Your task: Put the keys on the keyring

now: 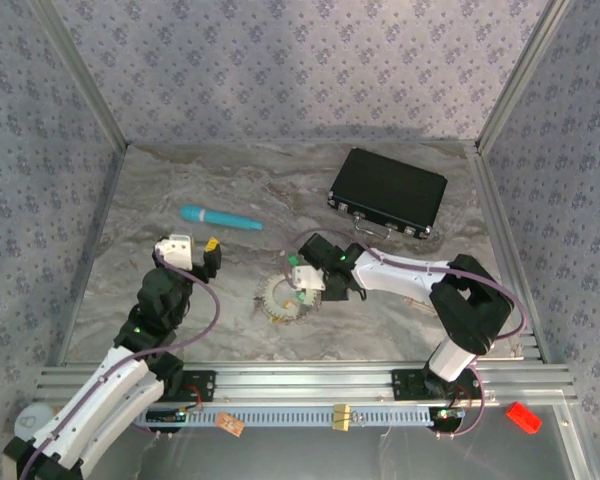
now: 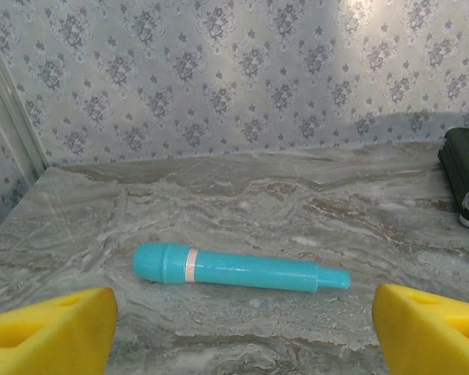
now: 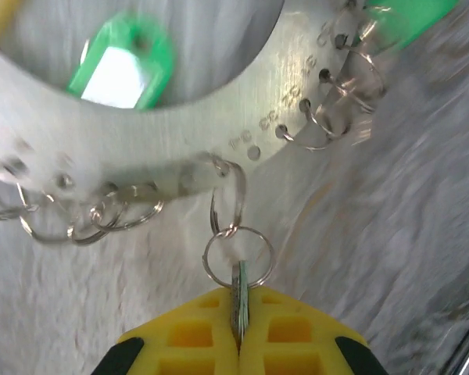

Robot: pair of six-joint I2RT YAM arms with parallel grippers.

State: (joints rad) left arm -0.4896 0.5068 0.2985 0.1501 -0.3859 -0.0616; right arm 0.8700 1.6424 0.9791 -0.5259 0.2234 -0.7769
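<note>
One key [image 3: 239, 280], blade edge-on, pinched in the closed right gripper [image 3: 238, 328], long axis pointing straight ahead at the keyring [image 3: 141, 148], its split ring [image 3: 238, 256] touching a rim loop; left gripper [image 2: 234, 332] spread wide, well apart, facing the teal stick [image 2: 238, 268].

The keyring [image 3: 141, 144] runs off the right wrist view, partly blurred. The pads [image 3: 189, 337] hide most of the key [image 3: 239, 297]. The left wrist view crops the case [image 2: 464, 160].
</note>
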